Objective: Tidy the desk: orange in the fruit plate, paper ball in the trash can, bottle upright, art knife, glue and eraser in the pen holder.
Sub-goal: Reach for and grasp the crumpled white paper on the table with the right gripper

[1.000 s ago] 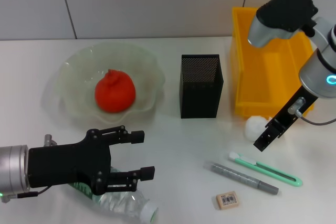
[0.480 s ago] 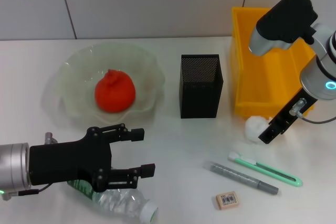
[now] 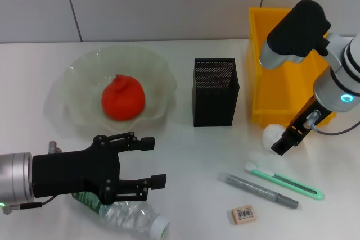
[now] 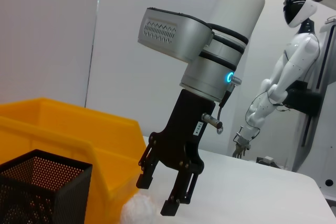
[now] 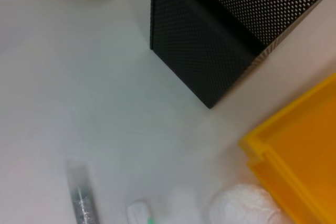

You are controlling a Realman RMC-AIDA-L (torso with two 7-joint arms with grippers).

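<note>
The orange (image 3: 122, 98) lies in the glass fruit plate (image 3: 73, 71). The white paper ball (image 3: 271, 135) sits on the table in front of the yellow trash bin (image 3: 281, 71). My right gripper (image 3: 280, 145) is open just beside and above the ball; the left wrist view shows it (image 4: 157, 195) over the ball (image 4: 137, 209). The clear bottle (image 3: 134, 217) lies on its side under my open left gripper (image 3: 154, 162). The green art knife (image 3: 287, 182), grey glue stick (image 3: 259, 190) and eraser (image 3: 244, 214) lie at the front right. The black mesh pen holder (image 3: 215, 91) stands in the middle.
The right wrist view shows the pen holder (image 5: 210, 51), the bin's corner (image 5: 299, 150), the paper ball (image 5: 241, 205) and the glue stick's end (image 5: 81, 198). A white wall stands behind the table.
My right gripper has shifted a little left and down, closer to the paper ball. The left gripper has stayed over the bottle.
</note>
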